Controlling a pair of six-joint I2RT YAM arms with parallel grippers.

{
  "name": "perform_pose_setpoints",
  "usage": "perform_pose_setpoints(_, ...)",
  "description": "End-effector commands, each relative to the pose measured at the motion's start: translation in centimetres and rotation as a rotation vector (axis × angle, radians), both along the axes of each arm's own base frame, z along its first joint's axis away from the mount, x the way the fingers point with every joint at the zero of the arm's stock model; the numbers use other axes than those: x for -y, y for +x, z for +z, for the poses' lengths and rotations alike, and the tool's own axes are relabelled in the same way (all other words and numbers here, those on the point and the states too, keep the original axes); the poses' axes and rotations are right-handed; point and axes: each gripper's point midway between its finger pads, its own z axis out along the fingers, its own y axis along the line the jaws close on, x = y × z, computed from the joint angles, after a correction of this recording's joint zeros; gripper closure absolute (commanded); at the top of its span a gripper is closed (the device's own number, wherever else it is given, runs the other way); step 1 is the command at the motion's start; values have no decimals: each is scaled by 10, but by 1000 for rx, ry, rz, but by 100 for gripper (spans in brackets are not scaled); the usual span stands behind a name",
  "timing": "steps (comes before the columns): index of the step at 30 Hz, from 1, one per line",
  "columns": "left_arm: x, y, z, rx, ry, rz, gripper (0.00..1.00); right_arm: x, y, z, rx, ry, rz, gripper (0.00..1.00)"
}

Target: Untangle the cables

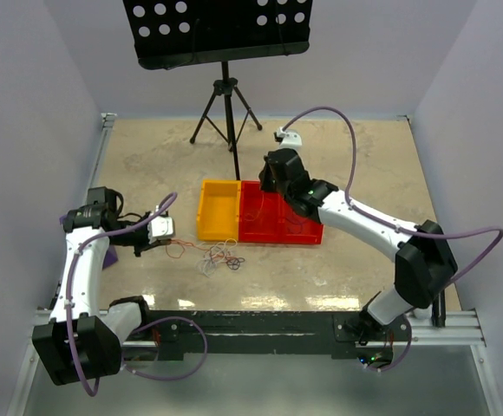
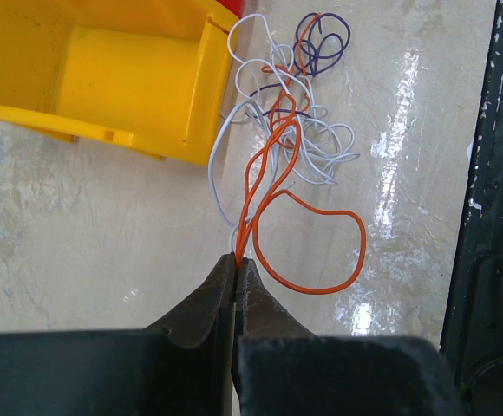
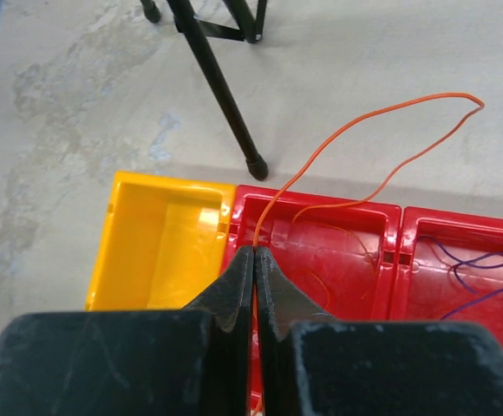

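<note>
Near yellow bin [image 2: 191, 104] rim, left fingers [image 2: 217, 299] pinch orange cable [image 2: 242, 225]; right fingers [image 3: 234, 286], second cable [image 3: 263, 224].

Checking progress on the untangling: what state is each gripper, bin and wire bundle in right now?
Wire pile: tangled, on the table.
Left gripper: shut on orange wire from that pile.
Right gripper: shut on separate orange wire.
Yellow bin: empty.
Red bin beside it: holds orange wires.
Outer red bin: holds purple wires.
</note>
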Motion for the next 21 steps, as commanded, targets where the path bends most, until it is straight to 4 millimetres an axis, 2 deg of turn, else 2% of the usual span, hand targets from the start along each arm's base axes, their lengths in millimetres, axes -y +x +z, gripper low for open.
perform_pose_setpoints(1, 3, 3, 2, 22, -26, -8, 100, 6, 7, -7, 29, -59, -28, 100)
perform_pose_setpoints(9, 3, 3, 2, 19, -27, -6, 100, -10, -2, -65, -50, -182, 5, 100)
perform_pose_setpoints(13, 2, 2, 1, 17, -23, -5, 100, -4, -4, -90, -82, -236, -19, 100)
perform_pose_setpoints(21, 2, 4, 0, 19, -24, -5, 100, -6, -4, -121, -130, -274, -18, 100)
